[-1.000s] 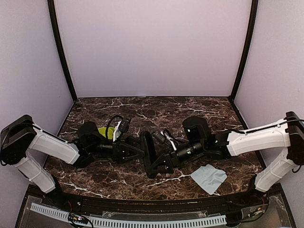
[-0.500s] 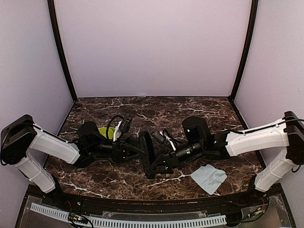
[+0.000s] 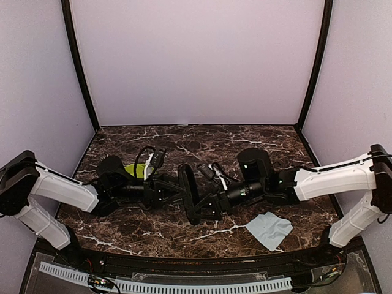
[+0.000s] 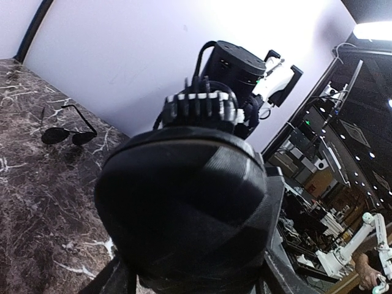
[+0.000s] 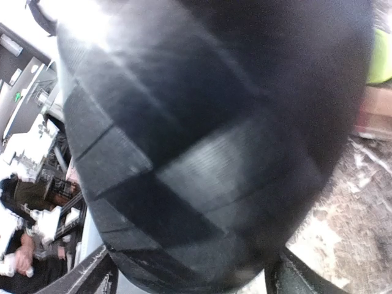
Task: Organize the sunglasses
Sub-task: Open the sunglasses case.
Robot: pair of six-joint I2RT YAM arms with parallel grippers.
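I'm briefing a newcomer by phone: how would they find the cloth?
Start at the dark marble table. Look toward its front edge, on the right arm's side. The cloth lies alone there, the only pale blue thing on the dark top.

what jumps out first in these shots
A black oblong case is held upright above the middle of the dark marble table, with the left arm and right arm meeting at it from either side; it fills both wrist views. A crumpled light blue cloth lies front right, and a pair of dark-lensed, thin wire-framed sunglasses sits on the marble left of the case in the left wrist view.
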